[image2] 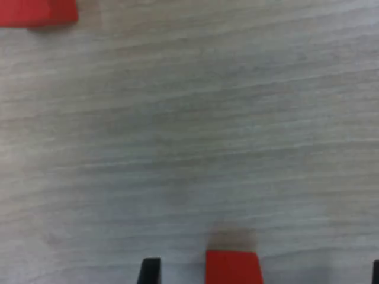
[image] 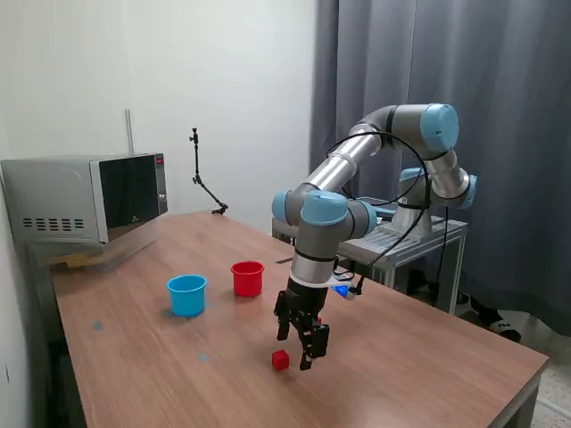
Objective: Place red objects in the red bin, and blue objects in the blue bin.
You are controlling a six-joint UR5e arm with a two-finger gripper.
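My gripper (image: 297, 349) hangs low over the wooden table (image: 134, 374) and is open and empty. One small red cube (image: 280, 359) lies on the table right by the fingertips. In the wrist view this red cube (image2: 233, 267) sits between the spread fingers (image2: 150, 271), nearer one of them, and the gripper (image2: 263, 274) is not closed on it. A second red cube (image2: 38, 13) lies further off at the picture's edge. The red cup (image: 247, 278) and the light blue cup (image: 186, 294) stand upright side by side beyond the gripper. No dark blue cube shows clearly.
A microwave (image: 89, 207) stands at the table's far corner on the exterior view's left. A thin black stand (image: 203, 183) is at the back edge. A second table with equipment (image: 401, 236) stands behind the arm. A small blue patch (image: 342, 290) shows by the wrist.
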